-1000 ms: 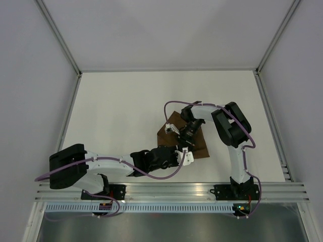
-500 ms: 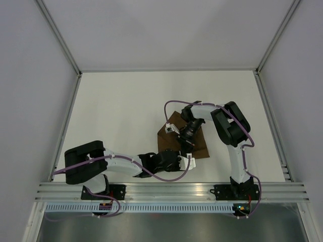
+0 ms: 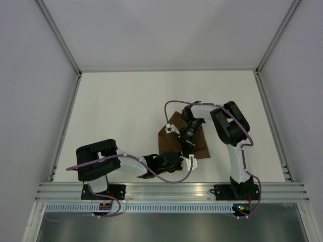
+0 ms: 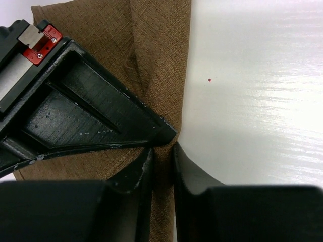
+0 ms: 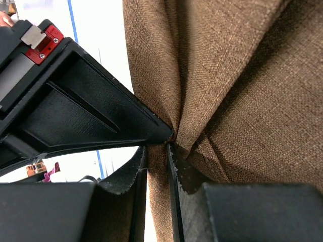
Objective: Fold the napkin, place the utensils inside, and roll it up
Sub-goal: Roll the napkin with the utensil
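Note:
The dark brown napkin lies bunched and partly folded at the table's near middle, under both wrists. My left gripper is shut on the napkin's edge at its near side, low over the white table. My right gripper is shut on a gathered fold of the napkin, which is lifted so that creases fan out from the pinch. The two grippers are very close together. The knife is not in view; I cannot tell whether it is under the cloth.
The white table is bounded by grey walls and metal frame rails. The near aluminium rail carries both arm bases. A tiny red speck sits on the table beside the cloth.
My left arm's elbow has swung right and its gripper has shifted slightly toward the near right, coming down and closing on the cloth. The right arm has barely moved.

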Motion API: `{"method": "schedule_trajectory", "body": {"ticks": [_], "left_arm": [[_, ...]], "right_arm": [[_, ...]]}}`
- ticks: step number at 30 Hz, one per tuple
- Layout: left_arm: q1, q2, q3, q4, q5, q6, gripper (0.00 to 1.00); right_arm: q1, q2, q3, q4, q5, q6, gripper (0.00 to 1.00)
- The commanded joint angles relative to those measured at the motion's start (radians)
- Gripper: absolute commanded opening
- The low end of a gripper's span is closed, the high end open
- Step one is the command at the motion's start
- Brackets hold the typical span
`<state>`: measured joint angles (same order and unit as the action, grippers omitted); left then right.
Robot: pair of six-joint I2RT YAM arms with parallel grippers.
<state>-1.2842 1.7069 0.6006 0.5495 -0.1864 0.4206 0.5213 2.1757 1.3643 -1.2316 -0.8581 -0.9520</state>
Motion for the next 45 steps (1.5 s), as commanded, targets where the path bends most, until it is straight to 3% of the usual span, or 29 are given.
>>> {"method": "schedule_trajectory", "body": {"ticks": [1,2,5,16,17,26,32,38,45], "left_arm": [[-0.004,0.042,0.021,-0.009,0.002,0.007,0.21],[-0.004,0.045,0.025,-0.017,0.011,0.004,0.12],[-0.004,0.048,0.034,-0.055,0.039,-0.011,0.02],[0.117,-0.007,0.056,-0.192,0.316,-0.152,0.02],[0.128,-0.012,0.060,-0.212,0.338,-0.175,0.02],[0.290,0.025,0.113,-0.275,0.666,-0.319,0.02],[0.379,0.146,0.214,-0.367,0.847,-0.384,0.02],[0.460,0.246,0.278,-0.370,1.013,-0.479,0.02],[0.497,0.330,0.357,-0.457,1.081,-0.497,0.02]], "right_arm": [[-0.003,0.061,-0.010,0.149,0.185,-0.060,0.15],[-0.003,0.058,-0.013,0.150,0.185,-0.059,0.15],[-0.004,0.053,-0.013,0.150,0.180,-0.059,0.15],[-0.079,-0.151,0.050,0.115,0.050,-0.019,0.56],[-0.090,-0.165,0.058,0.113,0.028,-0.007,0.64],[-0.283,-0.332,0.022,0.245,-0.111,0.108,0.66],[-0.348,-0.572,-0.197,0.475,-0.041,0.122,0.66],[-0.317,-0.894,-0.526,0.766,0.072,0.124,0.66],[-0.054,-1.031,-0.757,0.949,0.309,0.125,0.65]]}}
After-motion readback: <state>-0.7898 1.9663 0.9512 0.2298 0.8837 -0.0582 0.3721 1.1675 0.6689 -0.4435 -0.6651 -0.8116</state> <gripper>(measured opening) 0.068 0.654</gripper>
